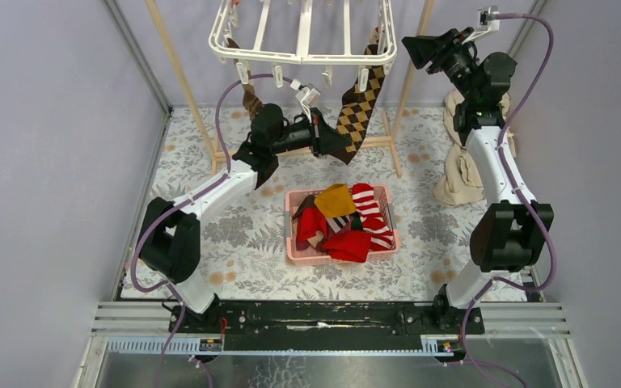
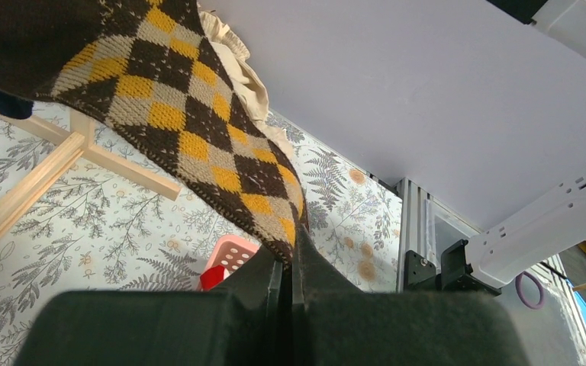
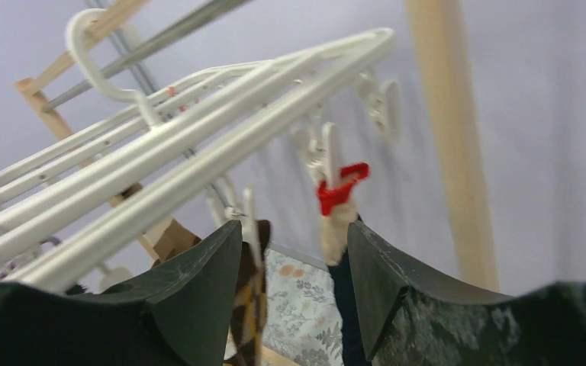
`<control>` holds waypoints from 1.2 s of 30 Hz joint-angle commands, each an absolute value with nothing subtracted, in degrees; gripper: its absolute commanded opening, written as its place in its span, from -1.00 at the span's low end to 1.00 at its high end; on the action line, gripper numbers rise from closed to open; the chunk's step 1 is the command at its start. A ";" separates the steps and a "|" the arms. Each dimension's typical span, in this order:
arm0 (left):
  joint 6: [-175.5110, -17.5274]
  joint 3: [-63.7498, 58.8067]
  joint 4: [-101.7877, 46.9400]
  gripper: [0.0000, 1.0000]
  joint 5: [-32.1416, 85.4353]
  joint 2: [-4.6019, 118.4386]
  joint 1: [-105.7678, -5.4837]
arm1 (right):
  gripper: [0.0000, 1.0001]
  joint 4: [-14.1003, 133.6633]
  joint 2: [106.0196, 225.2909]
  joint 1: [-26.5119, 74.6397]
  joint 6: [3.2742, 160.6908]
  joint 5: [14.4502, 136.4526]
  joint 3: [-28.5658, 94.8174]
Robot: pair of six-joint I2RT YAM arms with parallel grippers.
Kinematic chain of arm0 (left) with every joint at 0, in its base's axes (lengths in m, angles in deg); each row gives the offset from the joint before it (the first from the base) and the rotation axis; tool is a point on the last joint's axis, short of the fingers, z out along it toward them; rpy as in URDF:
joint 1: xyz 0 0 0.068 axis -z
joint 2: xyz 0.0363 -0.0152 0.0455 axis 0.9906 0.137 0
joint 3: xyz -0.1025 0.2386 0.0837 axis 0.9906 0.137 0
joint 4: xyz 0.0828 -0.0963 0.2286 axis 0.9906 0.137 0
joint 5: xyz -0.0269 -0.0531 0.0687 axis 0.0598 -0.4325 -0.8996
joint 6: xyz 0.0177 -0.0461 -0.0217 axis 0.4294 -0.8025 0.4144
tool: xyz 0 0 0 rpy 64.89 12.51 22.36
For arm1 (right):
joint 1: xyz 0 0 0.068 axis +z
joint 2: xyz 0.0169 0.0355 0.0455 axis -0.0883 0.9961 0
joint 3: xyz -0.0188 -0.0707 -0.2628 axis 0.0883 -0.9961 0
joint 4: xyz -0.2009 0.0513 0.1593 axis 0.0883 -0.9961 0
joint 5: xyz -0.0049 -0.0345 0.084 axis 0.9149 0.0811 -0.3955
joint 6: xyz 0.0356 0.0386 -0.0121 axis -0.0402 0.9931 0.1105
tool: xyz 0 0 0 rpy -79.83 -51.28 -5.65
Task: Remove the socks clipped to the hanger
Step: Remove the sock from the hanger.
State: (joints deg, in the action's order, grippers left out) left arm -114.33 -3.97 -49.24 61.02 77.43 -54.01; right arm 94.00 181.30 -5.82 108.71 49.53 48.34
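Note:
The white hanger (image 1: 303,40) hangs at the top centre with small clips. A brown and yellow argyle sock (image 1: 361,109) hangs from a clip on its right front corner. My left gripper (image 1: 341,144) is shut on the sock's lower end; in the left wrist view the sock (image 2: 183,114) runs into the closed jaws (image 2: 294,248). My right gripper (image 1: 414,46) is open, raised beside the hanger's right end. In the right wrist view the hanger (image 3: 198,130), the argyle sock (image 3: 252,305) and a dark sock with white and red top (image 3: 339,213) show between the open jaws (image 3: 294,236).
A pink basket (image 1: 341,253) with red, striped and yellow socks sits on the floral mat. The wooden pole frame (image 1: 186,89) stands behind. A beige cloth (image 1: 461,170) lies at the right by my right arm. Another brown sock (image 1: 251,101) hangs at the left.

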 commanded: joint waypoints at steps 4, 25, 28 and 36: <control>-113.42 -4.89 -49.60 -1.00 61.19 76.93 -54.26 | 0.26 98.32 179.79 -1.73 106.55 46.17 52.03; -112.84 -3.24 -49.05 -1.00 61.54 74.95 -54.18 | 0.34 90.30 183.40 1.53 101.82 52.29 58.40; -112.93 -2.11 -49.28 -1.00 61.60 74.32 -54.18 | 0.27 90.82 183.99 1.53 102.30 52.09 58.68; -113.41 -0.44 -50.28 -1.00 61.98 73.26 -54.22 | 0.16 93.76 186.32 1.85 105.61 50.30 60.20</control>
State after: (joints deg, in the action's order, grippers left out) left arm -113.89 -1.09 -48.50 61.04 75.03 -54.01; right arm 89.61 185.83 0.96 103.88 50.84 57.04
